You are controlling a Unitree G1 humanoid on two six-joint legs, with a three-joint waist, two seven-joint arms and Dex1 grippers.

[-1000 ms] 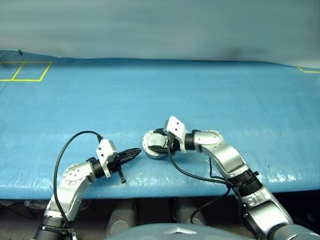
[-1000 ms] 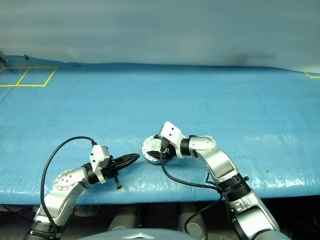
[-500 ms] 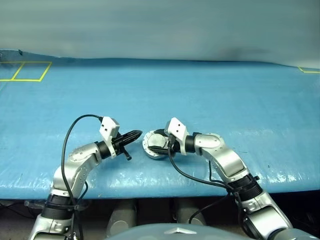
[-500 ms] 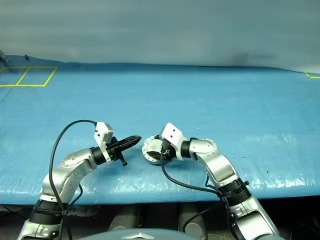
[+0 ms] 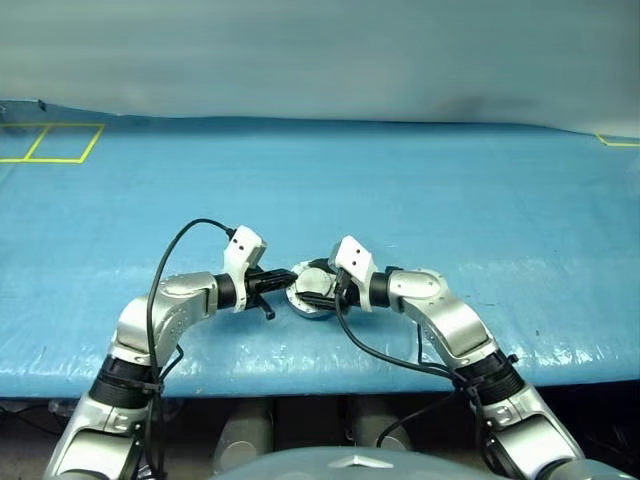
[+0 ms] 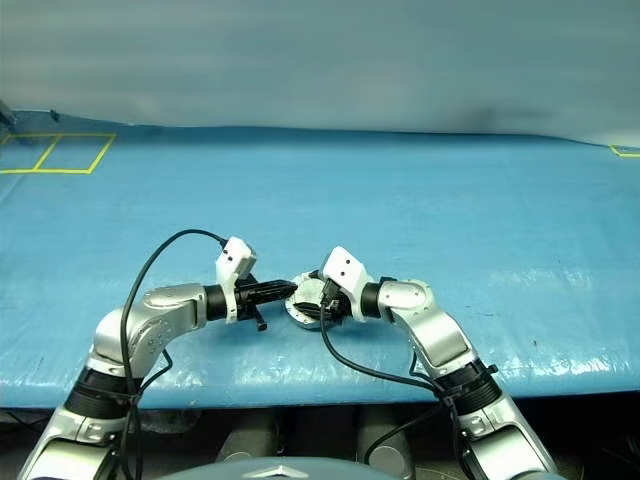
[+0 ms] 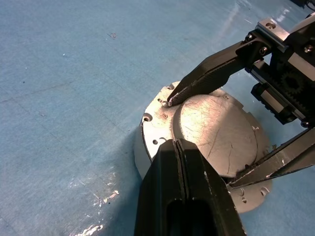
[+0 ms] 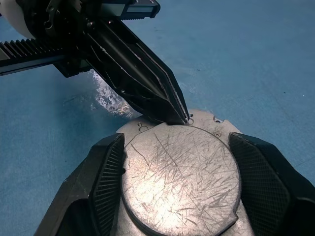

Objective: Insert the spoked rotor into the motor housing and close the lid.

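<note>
I see the lid seated on the housing, which sits on the blue surface near its front edge. My right tool straddles the lid, fingers spread wide against its rim. My left tool is closed, its tip touching the lid's edge.

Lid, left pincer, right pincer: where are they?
Lid [image 8: 182, 172]: right wrist view, raised scratched centre.
Left pincer [image 7: 178, 147]: left wrist view, shut tips at the lid's rim.
Right pincer [image 8: 179, 189]: right wrist view, between fingers flanking the lid.
</note>
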